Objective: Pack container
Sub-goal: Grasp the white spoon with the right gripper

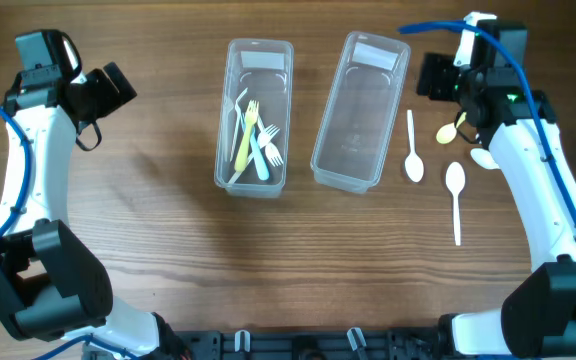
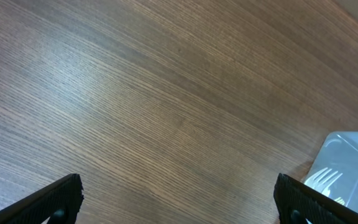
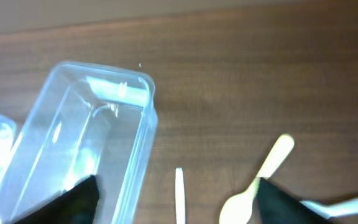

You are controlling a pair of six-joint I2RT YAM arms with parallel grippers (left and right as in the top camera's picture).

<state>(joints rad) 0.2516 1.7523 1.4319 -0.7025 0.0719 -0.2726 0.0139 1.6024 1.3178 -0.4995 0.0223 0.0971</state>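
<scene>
Two clear plastic containers stand at the table's far middle. The left container holds several plastic forks, yellow, blue and white. The right container looks empty; it also shows in the right wrist view. Right of it lie two white spoons, a yellow spoon and another white one. My right gripper is open above the table, over a white spoon handle and beside the yellow spoon. My left gripper is open and empty at the far left, over bare wood.
The left container's corner with white fork tines shows at the right edge of the left wrist view. The wooden table runs to the front. Black mounts line the front edge.
</scene>
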